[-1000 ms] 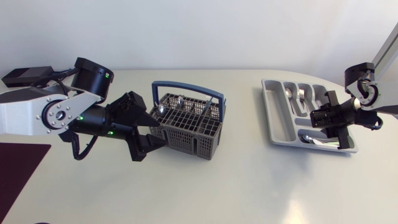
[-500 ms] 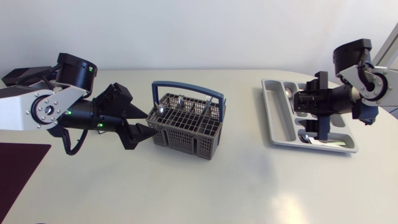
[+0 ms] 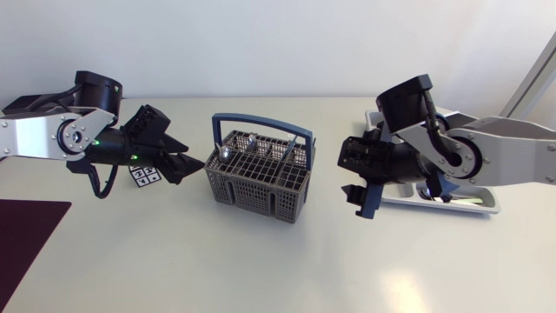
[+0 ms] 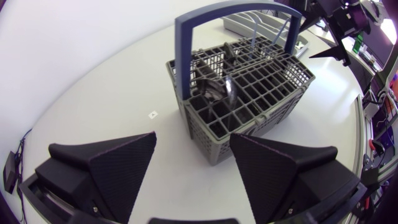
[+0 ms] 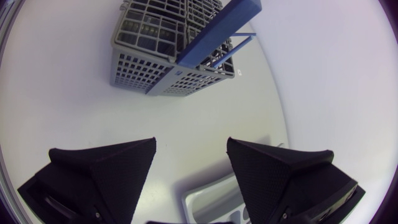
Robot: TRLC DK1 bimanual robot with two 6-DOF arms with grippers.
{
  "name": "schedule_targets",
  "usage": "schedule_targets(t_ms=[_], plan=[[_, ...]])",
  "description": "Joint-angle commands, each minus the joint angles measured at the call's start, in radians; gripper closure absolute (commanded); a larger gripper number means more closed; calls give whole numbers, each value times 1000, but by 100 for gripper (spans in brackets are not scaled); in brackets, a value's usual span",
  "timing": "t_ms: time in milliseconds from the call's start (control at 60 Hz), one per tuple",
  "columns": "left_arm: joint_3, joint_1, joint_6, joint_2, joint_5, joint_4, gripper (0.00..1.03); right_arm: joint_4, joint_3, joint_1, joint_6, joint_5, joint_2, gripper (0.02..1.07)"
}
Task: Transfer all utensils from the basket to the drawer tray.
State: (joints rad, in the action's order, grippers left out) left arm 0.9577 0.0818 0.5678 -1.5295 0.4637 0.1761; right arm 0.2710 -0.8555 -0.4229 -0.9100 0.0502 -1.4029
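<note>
The grey wire basket (image 3: 261, 178) with a blue handle stands mid-table, several metal utensils (image 3: 252, 143) upright in its back compartments. My left gripper (image 3: 187, 163) is open and empty just left of the basket; its wrist view has the basket (image 4: 242, 87) and a spoon (image 4: 227, 90) ahead of the fingers. My right gripper (image 3: 354, 187) is open and empty to the basket's right, pointing at it. In the right wrist view the basket (image 5: 168, 50) lies ahead. The grey drawer tray (image 3: 482, 207) sits far right, half hidden by my right arm, with cutlery (image 3: 452, 198) in it.
A small black-and-white marker tag (image 3: 145, 175) lies on the table under my left gripper. A dark maroon mat (image 3: 26, 243) covers the front left corner. A corner of the tray (image 5: 211, 199) shows beneath my right gripper.
My right gripper opened over the tray, then swung left to the basket's right side. My left gripper drew back a little from the basket's left wall.
</note>
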Motion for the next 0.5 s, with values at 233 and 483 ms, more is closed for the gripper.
schedule_targets(t_ms=[233,483], plan=[[99,-47,-32,-227,-57,-95,25,-70,-13,-89,168,-12,-110,70],[148,22,-66,-310,-80,-128,25,-127,-53,-136,267,-39,-176,100]])
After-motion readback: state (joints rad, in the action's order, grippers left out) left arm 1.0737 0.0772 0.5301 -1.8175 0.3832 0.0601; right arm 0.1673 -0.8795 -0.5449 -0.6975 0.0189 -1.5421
